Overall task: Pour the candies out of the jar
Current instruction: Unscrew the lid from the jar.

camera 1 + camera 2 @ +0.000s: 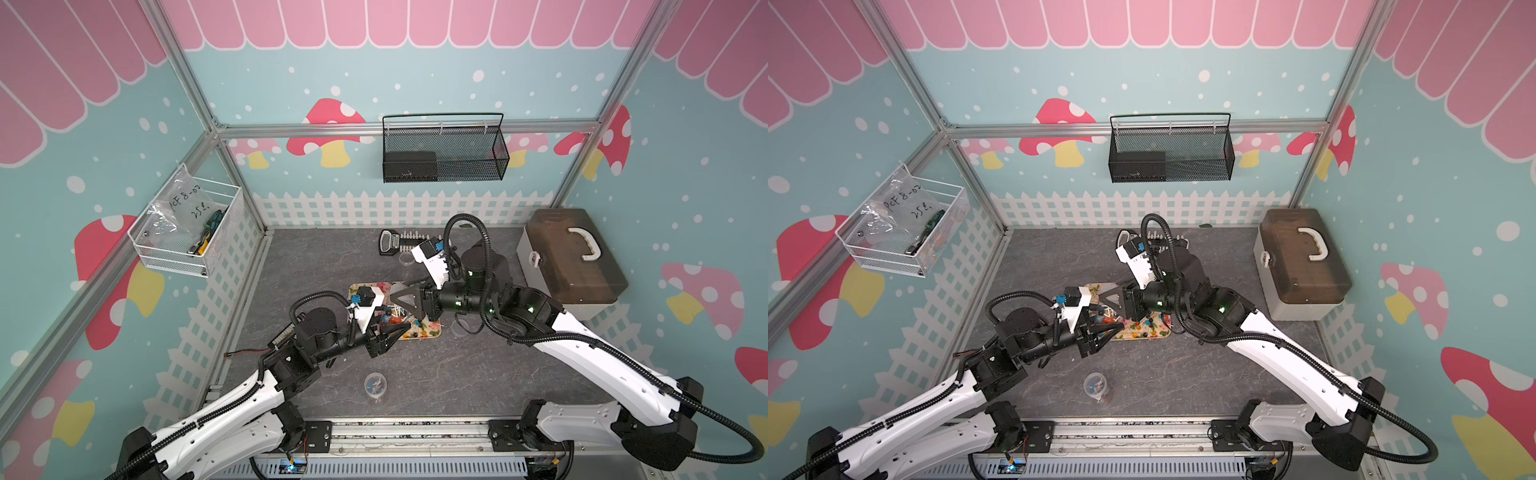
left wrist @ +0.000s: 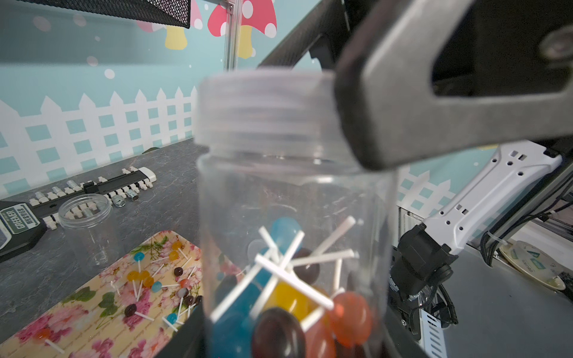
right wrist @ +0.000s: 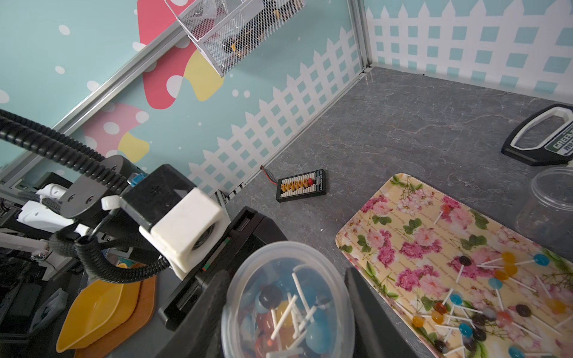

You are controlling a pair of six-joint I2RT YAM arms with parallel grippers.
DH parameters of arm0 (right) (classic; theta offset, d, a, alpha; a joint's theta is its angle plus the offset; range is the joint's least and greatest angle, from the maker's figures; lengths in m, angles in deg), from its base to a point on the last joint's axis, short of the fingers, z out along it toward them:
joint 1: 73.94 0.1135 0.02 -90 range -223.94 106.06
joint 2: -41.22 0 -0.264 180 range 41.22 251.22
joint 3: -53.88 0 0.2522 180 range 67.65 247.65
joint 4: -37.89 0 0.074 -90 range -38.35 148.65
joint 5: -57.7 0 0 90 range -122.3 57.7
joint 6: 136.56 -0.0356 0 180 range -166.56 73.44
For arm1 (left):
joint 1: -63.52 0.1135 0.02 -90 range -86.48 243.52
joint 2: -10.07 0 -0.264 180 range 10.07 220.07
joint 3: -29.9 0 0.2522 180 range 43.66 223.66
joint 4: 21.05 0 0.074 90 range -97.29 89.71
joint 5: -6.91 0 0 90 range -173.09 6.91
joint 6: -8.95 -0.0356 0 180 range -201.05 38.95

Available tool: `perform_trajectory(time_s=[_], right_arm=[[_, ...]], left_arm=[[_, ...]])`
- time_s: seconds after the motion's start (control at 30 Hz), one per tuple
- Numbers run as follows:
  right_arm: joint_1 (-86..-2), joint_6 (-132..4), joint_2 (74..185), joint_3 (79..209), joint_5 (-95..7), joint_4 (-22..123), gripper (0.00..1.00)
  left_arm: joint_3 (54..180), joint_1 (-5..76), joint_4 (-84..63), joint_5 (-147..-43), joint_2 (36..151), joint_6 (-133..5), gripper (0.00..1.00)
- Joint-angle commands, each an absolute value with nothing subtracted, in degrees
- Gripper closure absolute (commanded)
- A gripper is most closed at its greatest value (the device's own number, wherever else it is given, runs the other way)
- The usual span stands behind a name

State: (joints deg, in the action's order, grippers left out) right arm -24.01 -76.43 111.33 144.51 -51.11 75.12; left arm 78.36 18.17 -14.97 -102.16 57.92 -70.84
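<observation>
A clear jar [image 2: 294, 198] with its translucent lid [image 2: 263, 108] screwed on holds a heap of candies [image 2: 288, 294] with blue, yellow, orange and dark heads on white sticks. My left gripper [image 1: 390, 332] is shut on the jar's body, above the near edge of the flowered tray [image 3: 403, 223]. My right gripper [image 3: 288, 288] straddles the lid [image 3: 288, 248], one finger [image 2: 418, 117] pressed to each side. More candies [image 3: 483, 310] lie loose on the tray.
An empty clear jar [image 2: 85, 223] stands by the tray's far corner, near a socket rail [image 2: 93, 189]. Another jar [image 1: 375, 386] holding a few candies stands near the front edge. A toolbox [image 1: 569, 257] sits at the right, and a connector board [image 3: 300, 189] by the left wall.
</observation>
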Motion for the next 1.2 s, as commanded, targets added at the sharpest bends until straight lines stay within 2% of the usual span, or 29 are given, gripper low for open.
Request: perform_trajectory(time_s=[0.0, 0.23, 0.4, 0.5, 0.73, 0.8, 0.9, 1.03, 1.17], right_arm=[[-24.1, -70.5, 111.6, 147.0, -52.2, 75.4, 0.67], [-26.6, -61.5, 111.0, 148.3, -62.0, 74.5, 0.68], [-29.2, -50.6, 109.8, 147.9, -81.5, 72.8, 0.67], [-31.1, -51.3, 109.1, 146.4, -88.2, 69.1, 0.67], [-31.9, -52.0, 109.0, 146.1, -87.6, 69.2, 0.64], [-31.9, -52.6, 109.0, 146.0, -86.2, 69.5, 0.46], [-31.9, -55.0, 108.2, 145.5, -84.3, 68.4, 0.30], [-31.6, -63.5, 105.9, 141.9, -82.2, 62.1, 0.25], [-30.8, -69.2, 103.4, 140.6, -73.1, 63.0, 0.23]], left_arm=[[79.9, 18.3, -14.8, -105.5, 57.3, -70.6, 0.43], [80.7, 18.2, -14.8, -110.4, 57.3, -69.3, 0.43], [81.9, 18.3, -14.4, -114.8, 57.6, -68.6, 0.42], [82.6, 18.3, -13.7, -116.2, 57.7, -68.5, 0.42], [82.5, 18.3, -13.7, -115.8, 57.6, -68.9, 0.42], [82.2, 18.3, -14.3, -115.2, 57.6, -68.7, 0.42], [81.4, 18.3, -15.0, -114.4, 57.4, -68.4, 0.42], [80.8, 18.2, -15.1, -113.3, 56.9, -68.4, 0.42], [80.2, 18.2, -15.4, -112.1, 56.6, -68.5, 0.42]])
